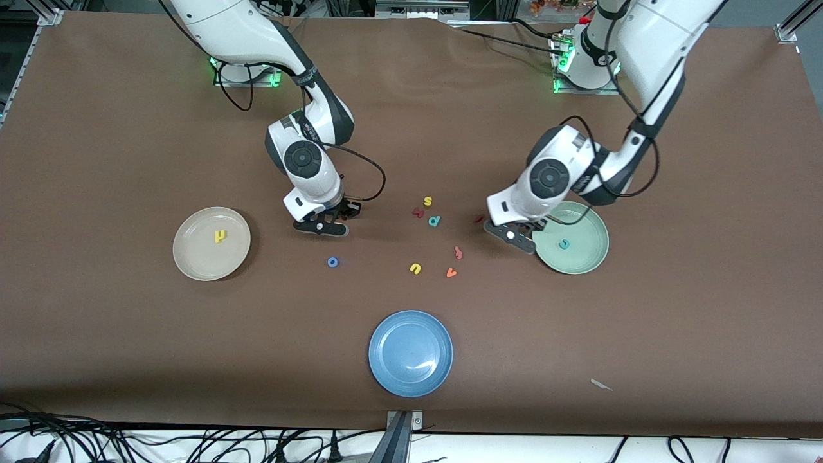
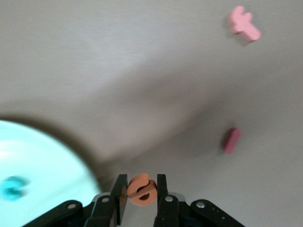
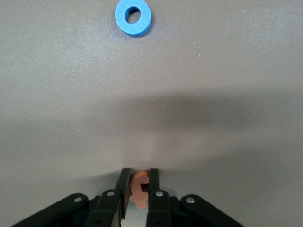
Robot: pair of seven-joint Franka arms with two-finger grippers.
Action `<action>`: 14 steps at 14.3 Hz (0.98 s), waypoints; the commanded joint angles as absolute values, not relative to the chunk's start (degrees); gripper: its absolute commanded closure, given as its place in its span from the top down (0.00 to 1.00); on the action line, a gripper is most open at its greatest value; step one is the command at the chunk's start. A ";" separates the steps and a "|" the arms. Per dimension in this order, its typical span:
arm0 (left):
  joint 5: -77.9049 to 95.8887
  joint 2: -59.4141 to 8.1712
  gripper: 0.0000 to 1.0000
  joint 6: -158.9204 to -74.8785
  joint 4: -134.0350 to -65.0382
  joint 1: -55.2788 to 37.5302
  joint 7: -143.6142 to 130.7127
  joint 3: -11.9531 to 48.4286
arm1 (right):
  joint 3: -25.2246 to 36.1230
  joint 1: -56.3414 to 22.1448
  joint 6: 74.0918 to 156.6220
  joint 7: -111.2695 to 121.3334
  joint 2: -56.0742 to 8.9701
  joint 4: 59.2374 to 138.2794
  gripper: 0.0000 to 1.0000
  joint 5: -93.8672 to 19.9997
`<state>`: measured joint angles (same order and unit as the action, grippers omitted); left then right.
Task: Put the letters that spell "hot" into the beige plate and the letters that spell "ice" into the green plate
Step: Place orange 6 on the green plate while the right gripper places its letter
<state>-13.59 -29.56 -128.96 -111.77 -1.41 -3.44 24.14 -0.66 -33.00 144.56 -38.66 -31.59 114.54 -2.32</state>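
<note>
My left gripper (image 1: 514,236) (image 2: 142,182) is shut on the orange "e" (image 2: 139,193), low over the table beside the green plate's (image 1: 588,222) (image 2: 42,161) rim. The teal "c" (image 1: 564,244) (image 2: 14,187) lies in that plate. The dark red "i" (image 1: 478,218) (image 2: 231,140) lies on the table close by. My right gripper (image 1: 325,226) (image 3: 138,175) is shut on the orange "t" (image 3: 138,189), low over the table between the beige plate (image 1: 189,257) and the loose letters. The yellow "h" (image 1: 220,236) lies in the beige plate. The blue "o" (image 1: 332,262) (image 3: 133,17) lies on the table, nearer the front camera than my right gripper.
Between the two grippers lie a yellow "s" (image 1: 427,201), a teal "p" (image 1: 434,221), a dark red letter (image 1: 418,212), a reddish "t" (image 1: 458,253) (image 2: 244,23), a yellow "u" (image 1: 415,268) and an orange "v" (image 1: 451,272). A blue plate (image 1: 410,379) sits near the front edge.
</note>
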 commanded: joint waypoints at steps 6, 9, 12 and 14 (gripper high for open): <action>-12.67 -30.06 0.45 -125.86 -110.13 7.21 14.06 24.61 | -0.79 -33.49 144.32 -38.15 -33.14 112.50 0.01 -3.43; -11.61 -30.06 1.00 -125.77 -110.21 6.60 12.75 24.61 | 0.08 -32.52 134.34 -36.22 -32.43 106.46 0.00 -3.43; -10.29 -29.36 1.00 -124.90 -110.74 6.50 8.29 27.23 | 3.68 -31.56 126.49 -29.82 -29.99 102.92 0.00 -3.51; -10.20 -29.53 1.00 -124.89 -110.66 5.98 4.15 28.91 | 7.19 -31.46 124.20 -23.59 -28.22 103.27 0.00 -3.52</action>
<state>-11.58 -30.33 -125.78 -110.42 6.61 7.66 27.34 4.90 -31.95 127.16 -29.59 -30.40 102.91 -2.35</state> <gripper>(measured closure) 0.004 0.802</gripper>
